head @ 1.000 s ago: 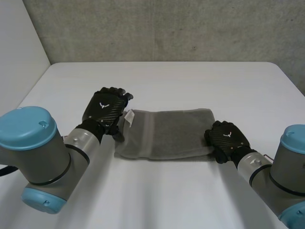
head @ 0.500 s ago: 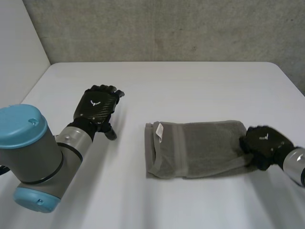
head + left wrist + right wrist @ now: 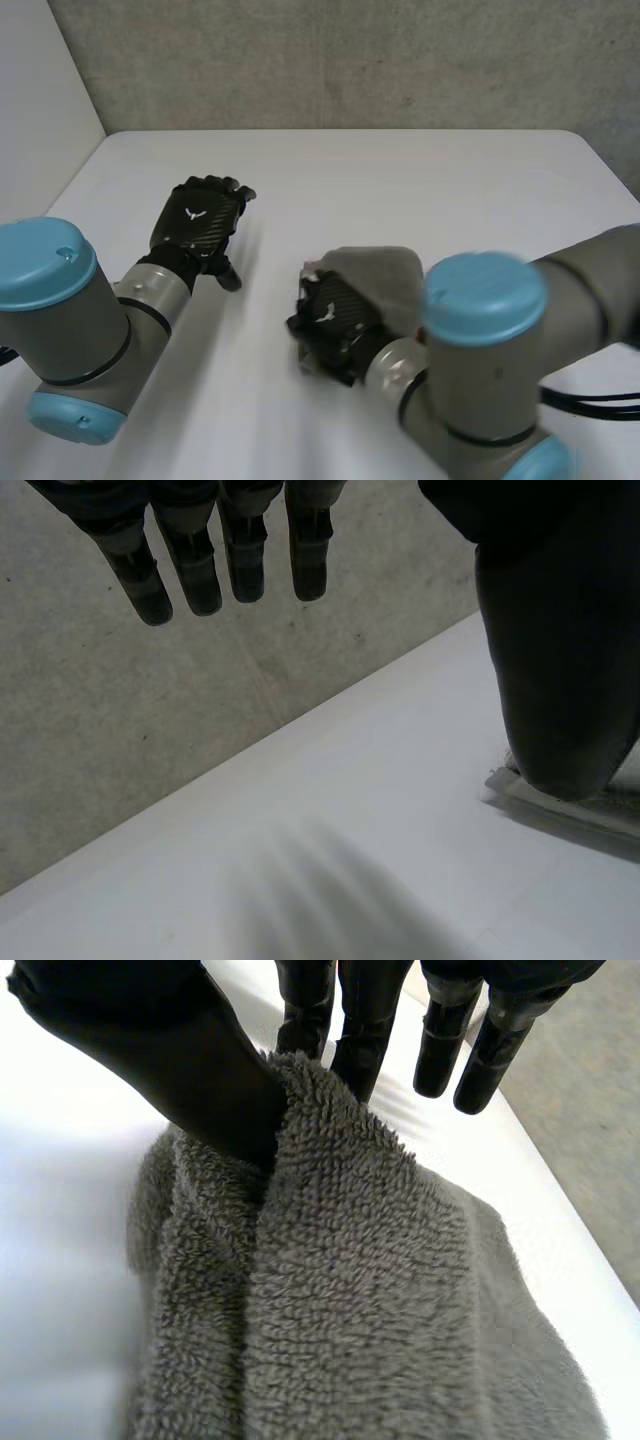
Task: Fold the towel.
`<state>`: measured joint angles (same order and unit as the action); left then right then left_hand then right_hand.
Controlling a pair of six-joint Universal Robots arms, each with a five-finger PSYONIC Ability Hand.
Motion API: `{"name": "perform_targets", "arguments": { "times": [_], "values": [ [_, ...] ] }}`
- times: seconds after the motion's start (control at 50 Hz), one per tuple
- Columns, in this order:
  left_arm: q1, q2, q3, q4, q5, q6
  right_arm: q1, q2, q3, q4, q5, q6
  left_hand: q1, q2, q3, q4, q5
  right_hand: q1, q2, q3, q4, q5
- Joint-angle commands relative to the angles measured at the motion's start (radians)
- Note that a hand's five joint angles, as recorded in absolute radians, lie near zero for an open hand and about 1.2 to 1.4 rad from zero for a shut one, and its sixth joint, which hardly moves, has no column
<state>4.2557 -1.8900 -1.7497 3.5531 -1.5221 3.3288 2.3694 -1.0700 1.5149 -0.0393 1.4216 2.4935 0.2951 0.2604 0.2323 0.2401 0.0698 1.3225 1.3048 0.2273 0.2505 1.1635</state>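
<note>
Towel [image 3: 385,272]: one, grey terry, bunched near the middle of the table [image 3: 420,170], somewhat toward its near edge and right of centre, with one end drawn up over the rest so that the cloth lies in more than one layer. Table: one, white and smooth, with rounded far corners. Room: a rough grey concrete wall [image 3: 350,60] stands behind the table's far edge, and a plain white wall [image 3: 40,90] runs beyond its left edge. Arms: two, grey with light-blue caps. The left arm [image 3: 70,320] comes in over the near left corner. The right arm [image 3: 490,340] comes in from the right and bends across the towel's right part, covering that part in the head view. Hands: two, black. The right hand [image 3: 335,322] is at the end of the towel that faces the table's left edge. In the right wrist view its thumb [image 3: 160,1055] presses a raised fold of the towel's edge against the fingers [image 3: 358,1020] behind it, so the cloth is pinched, while the other fingers stand straight past the fold. The left hand [image 3: 198,222] is over the left half of the table, well apart from the towel, palm down. Its fingers [image 3: 190,565] are straight and side by side, the thumb set apart, and nothing is grasped. Its palm does not touch the surface.
</note>
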Motion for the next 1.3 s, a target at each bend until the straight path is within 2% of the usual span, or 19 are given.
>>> {"name": "perform_targets", "arguments": {
  "times": [0.02,0.18,0.32,0.34,0.36,0.38,0.4,0.48,0.52,0.6,0.68,0.7,0.74,0.78,0.84,0.88,1.04,1.16,1.3],
  "values": [
    [-0.002,0.002,0.001,0.001,-0.015,0.0,0.037,0.038,-0.018,-0.111,0.026,0.079,-0.084,-0.05,-0.058,-0.066,-0.034,0.074,0.091,-0.053,-0.076,0.058],
    [-0.003,0.0,0.004,0.003,-0.015,0.0,0.04,0.031,-0.038,-0.126,0.027,0.094,-0.084,-0.05,-0.058,-0.066,-0.034,0.074,0.091,-0.053,-0.076,0.058],
    [-0.005,-0.001,0.003,0.001,-0.016,0.0,0.044,0.085,-0.038,-0.119,0.023,0.093,-0.084,-0.05,-0.058,-0.066,-0.034,0.074,0.091,-0.053,-0.076,0.058],
    [-0.005,-0.001,0.001,0.001,-0.016,0.0,0.042,0.094,-0.032,-0.116,0.023,0.094,-0.084,-0.05,-0.058,-0.066,-0.034,0.005,0.023,-0.053,-0.076,-0.011],
    [-0.005,-0.001,0.001,0.001,-0.016,0.0,0.042,0.094,-0.019,-0.116,0.023,0.094,-0.084,-0.05,-0.058,-0.066,-0.034,-0.557,-0.539,-0.053,-0.076,-0.572],
    [-0.007,0.002,0.003,0.001,-0.016,-0.002,0.042,0.094,-0.019,-0.116,0.023,0.094,-0.084,-0.05,-0.058,-0.066,-0.034,-0.562,-0.545,-0.053,-0.076,-0.578],
    [-0.008,0.002,0.004,0.001,-0.016,-0.002,0.037,0.09,-0.012,-0.111,0.025,0.099,-0.084,-0.05,-0.058,-0.066,-0.034,-1.148,-1.13,-0.053,-0.076,-1.164],
    [-0.014,0.003,0.016,0.001,-0.016,-0.003,0.025,0.038,0.019,-0.105,0.019,0.11,-0.084,-0.05,-0.058,-0.066,-0.034,-1.148,-1.13,-0.053,-0.076,-1.164],
    [-0.017,0.006,0.024,0.001,-0.016,-0.003,0.018,-0.078,0.072,-0.105,0.017,0.157,-0.084,-0.05,-0.058,-0.066,-0.034,-1.148,-1.13,-0.053,-0.076,-1.164],
    [-0.043,0.023,0.071,-0.003,-0.016,-0.014,-0.035,-0.186,0.129,-0.105,0.023,0.212,-0.079,-0.044,-0.058,-0.066,-0.028,-1.148,-1.13,-0.053,-0.076,-1.164],
    [-0.073,0.02,0.11,-0.01,-0.015,-0.045,-0.165,-0.345,0.207,-0.068,0.027,0.298,-0.073,-0.038,-0.058,-0.066,-0.022,-1.148,-1.13,-0.053,-0.076,-1.164],
    [-0.083,0.019,0.131,-0.011,-0.012,-0.066,-0.165,-0.346,0.208,-0.068,0.026,0.298,-0.07,-0.035,-0.058,-0.066,-0.019,-1.148,-1.13,-0.053,-0.076,-1.164],
    [-0.092,0.012,0.15,-0.013,-0.009,-0.089,-0.258,-0.415,0.267,-0.018,0.017,0.352,-0.067,-0.032,-0.058,-0.066,-0.016,-1.148,-1.13,-0.053,-0.076,-1.164],
    [-0.106,0.006,0.167,-0.019,-0.006,-0.112,-0.298,-0.435,0.29,0.001,0.011,0.373,-0.064,-0.029,-0.058,-0.066,-0.013,-1.148,-1.13,-0.053,-0.076,-1.164],
    [-0.154,-0.026,0.2,-0.043,-0.004,-0.15,-0.363,-0.452,0.332,0.009,-0.013,0.407,-0.061,-0.026,-0.058,-0.066,-0.01,-1.148,-1.13,-0.053,-0.076,-1.164],
    [-0.215,-0.069,0.226,-0.075,-0.003,-0.176,-0.39,-0.452,0.349,0.007,-0.024,0.421,-0.061,-0.026,-0.058,-0.066,-0.01,-1.148,-1.13,-0.053,-0.076,-1.164],
    [-0.31,-0.175,0.237,-0.103,0.0,-0.192,-0.499,-0.411,0.381,-0.033,-0.088,0.539,-0.061,-0.026,-0.058,-0.066,-0.01,-1.148,-1.13,-0.053,-0.076,-1.164],
    [-0.327,-0.228,0.237,-0.1,0.0,-0.184,-0.493,-0.3,0.366,-0.067,-0.093,0.617,-0.058,-0.023,-0.058,-0.066,-0.007,-1.148,-1.13,-0.053,-0.076,-1.164],
    [-0.324,-0.264,0.231,-0.103,-0.001,-0.15,-0.487,-0.228,0.337,-0.087,-0.087,0.624,-0.058,-0.023,-0.058,-0.066,-0.007,-1.148,-1.13,-0.053,-0.076,-1.164]
  ]
}}
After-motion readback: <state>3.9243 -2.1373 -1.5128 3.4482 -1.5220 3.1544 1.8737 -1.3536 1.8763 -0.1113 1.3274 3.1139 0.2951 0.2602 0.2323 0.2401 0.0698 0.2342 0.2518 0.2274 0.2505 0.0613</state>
